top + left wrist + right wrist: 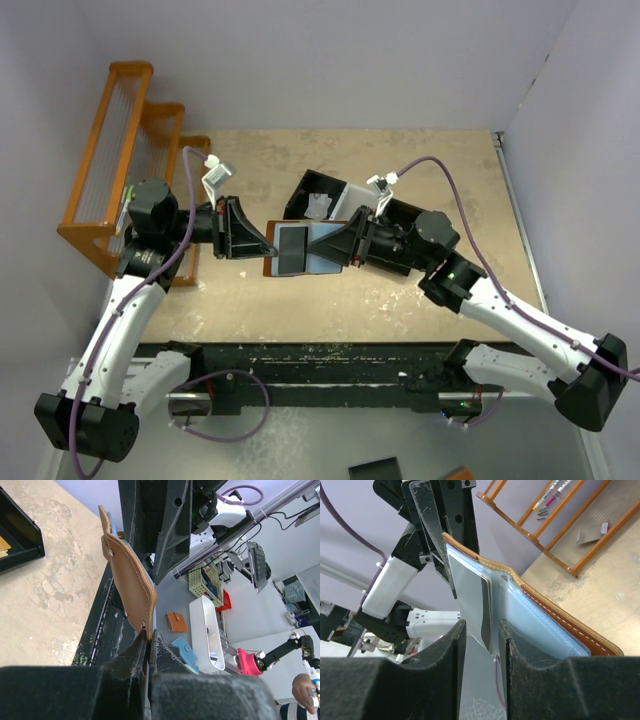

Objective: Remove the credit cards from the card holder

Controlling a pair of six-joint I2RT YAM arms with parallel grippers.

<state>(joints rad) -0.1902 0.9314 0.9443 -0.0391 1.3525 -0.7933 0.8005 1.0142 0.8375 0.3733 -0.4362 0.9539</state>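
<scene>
Top external view: one card holder (314, 263), one dark credit card (293, 249) showing in it, two pincers, one black-and-white tray (322, 205) and one orange rack (130, 150). The card holder hangs opened above the tan counter (420, 180), between the arms, well apart from the rack and just in front of the tray. Its long axis runs left to right, from one pincer to the other, with the pale blue lining facing up and the brown leather underneath.

The left pincer (267, 246) is clamped on the holder's left edge; the left wrist view shows both jaws pressed together on the stitched brown flap (131, 580).

The right pincer (328, 245) reaches in from the right end and covers part of the lining. In the right wrist view its fingers (445, 650) stand apart on either side of the card's free edge (483, 600), with gaps showing. Whether more cards lie behind this one cannot be told.
</scene>
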